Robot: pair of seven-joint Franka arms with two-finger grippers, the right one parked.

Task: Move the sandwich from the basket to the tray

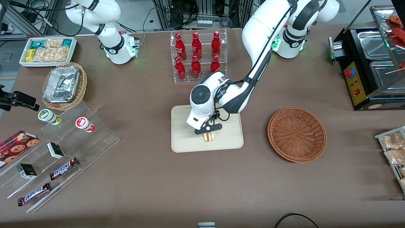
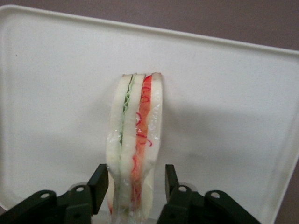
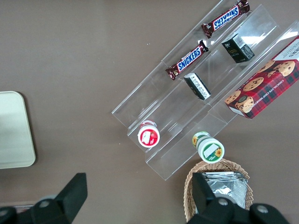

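Note:
The sandwich [image 1: 209, 137] stands on its edge on the cream tray [image 1: 185, 141], near the tray's middle. In the left wrist view the sandwich [image 2: 135, 121] shows its green and red filling stripes, resting on the tray [image 2: 224, 102]. My left gripper [image 1: 208, 132] is directly above it, and in the wrist view the gripper [image 2: 135, 184] straddles the sandwich. Its fingers are open, with a visible gap on one side. The reddish-brown basket [image 1: 296, 134] sits empty beside the tray, toward the working arm's end of the table.
A clear rack of red bottles [image 1: 197, 55] stands farther from the front camera than the tray. A clear stepped shelf with snack bars and cups [image 1: 60, 155] and a tan basket of foil trays [image 1: 63, 84] lie toward the parked arm's end. A black appliance [image 1: 367, 66] stands toward the working arm's end.

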